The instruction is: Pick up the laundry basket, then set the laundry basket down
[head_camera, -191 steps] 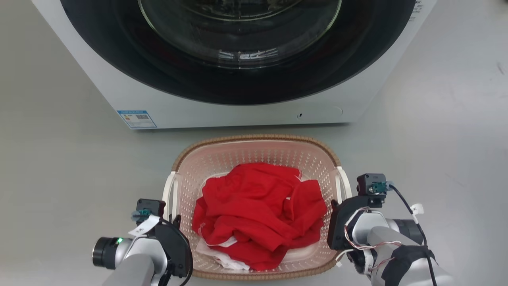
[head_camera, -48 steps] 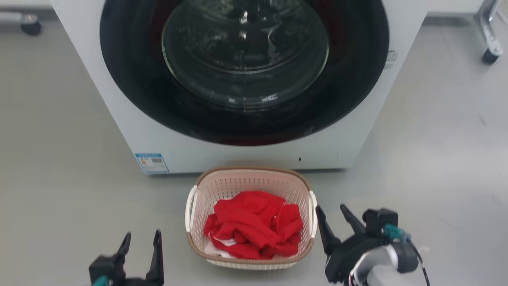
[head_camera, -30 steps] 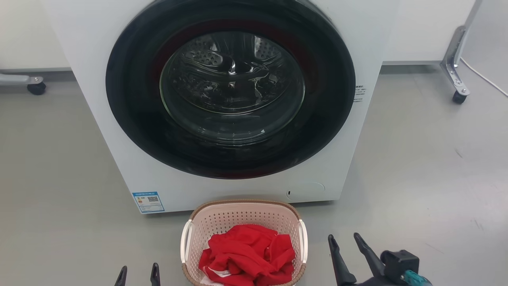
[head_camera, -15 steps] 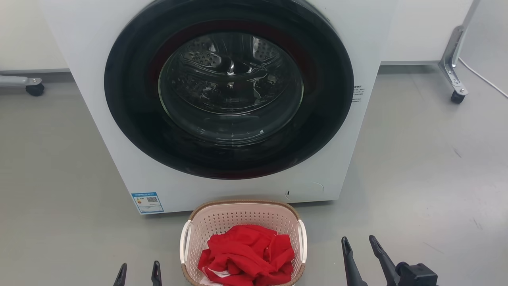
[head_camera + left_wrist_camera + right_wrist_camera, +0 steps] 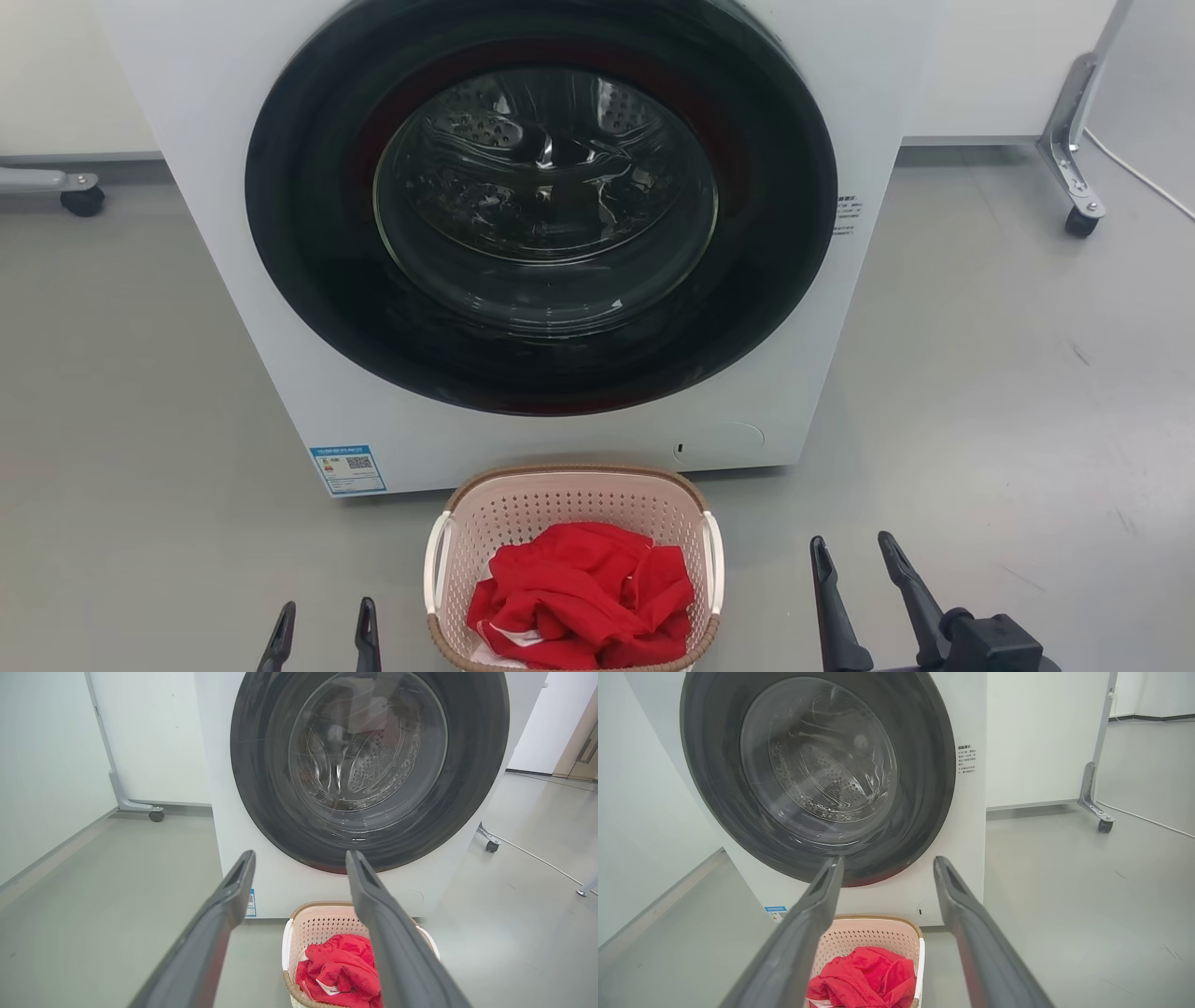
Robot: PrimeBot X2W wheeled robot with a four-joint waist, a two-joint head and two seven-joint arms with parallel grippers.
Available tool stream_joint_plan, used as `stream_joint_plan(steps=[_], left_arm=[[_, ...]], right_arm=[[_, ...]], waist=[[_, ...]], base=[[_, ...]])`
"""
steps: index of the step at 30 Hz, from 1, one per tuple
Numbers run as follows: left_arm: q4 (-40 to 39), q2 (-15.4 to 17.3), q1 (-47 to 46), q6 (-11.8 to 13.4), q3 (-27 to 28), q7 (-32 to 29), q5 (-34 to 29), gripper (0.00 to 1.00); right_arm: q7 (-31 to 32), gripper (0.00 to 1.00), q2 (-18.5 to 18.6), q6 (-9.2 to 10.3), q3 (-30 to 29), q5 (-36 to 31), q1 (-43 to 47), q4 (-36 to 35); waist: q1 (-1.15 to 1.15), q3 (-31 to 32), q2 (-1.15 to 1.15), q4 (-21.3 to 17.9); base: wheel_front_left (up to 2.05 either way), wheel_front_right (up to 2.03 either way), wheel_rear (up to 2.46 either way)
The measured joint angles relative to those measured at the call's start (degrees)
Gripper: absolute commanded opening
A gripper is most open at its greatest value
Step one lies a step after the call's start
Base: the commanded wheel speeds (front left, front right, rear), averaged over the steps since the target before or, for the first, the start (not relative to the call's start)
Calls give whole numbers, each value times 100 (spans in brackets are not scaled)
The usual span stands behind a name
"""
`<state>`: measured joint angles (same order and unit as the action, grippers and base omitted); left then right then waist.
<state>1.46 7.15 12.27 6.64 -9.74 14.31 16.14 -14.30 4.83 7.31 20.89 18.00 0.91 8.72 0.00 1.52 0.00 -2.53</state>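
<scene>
The laundry basket (image 5: 560, 509), pale pink with a brown rim and white side handles, stands on the grey floor just in front of the washing machine, holding red clothes (image 5: 583, 597). It also appears low in the left wrist view as the laundry basket (image 5: 322, 924) and in the right wrist view as the laundry basket (image 5: 868, 938). My left gripper (image 5: 324, 616) is open at the bottom edge, left of the basket and apart from it. My right gripper (image 5: 851, 549) is open to the basket's right, with nothing between its fingers.
A white front-loading washing machine (image 5: 551, 233) with a dark round door, shut, stands right behind the basket. Wheeled frame legs stand at the far left (image 5: 79, 196) and far right (image 5: 1074, 177). A white cable (image 5: 1144, 182) runs on the floor at the right.
Earlier both grippers were at the basket's handles; they have let go and drawn back. The camera has risen, so the whole washer door shows. In the last second the right gripper shifted right.
</scene>
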Motion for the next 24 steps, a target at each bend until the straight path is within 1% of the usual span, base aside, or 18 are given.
stream_joint_plan(steps=[11, 12, 17, 24], left_arm=[[-20, -16, -2, 40, 74, 0, -14, 100], [-8, -18, -2, 40, 80, -2, -16, 0], [301, -31, 2, 40, 16, -9, 0, 0], [387, -55, -7, -20, 87, -120, 261, 0]], right_arm=[[0, 100, -48, 0, -101, -126, 0, -158], [5, 0, -51, -1, -102, -145, 1, -146], [16, 0, -52, -1, -71, -140, 140, 163], [94, 0, -54, -77, -234, 152, 197, 218]], waist=[[0, -26, 1, 10], [0, -27, 1, 11], [0, -28, 1, 11], [1, -40, 1, 26]], base=[[0, 0, 0], [0, 0, 0], [0, 0, 0], [0, 0, 0]])
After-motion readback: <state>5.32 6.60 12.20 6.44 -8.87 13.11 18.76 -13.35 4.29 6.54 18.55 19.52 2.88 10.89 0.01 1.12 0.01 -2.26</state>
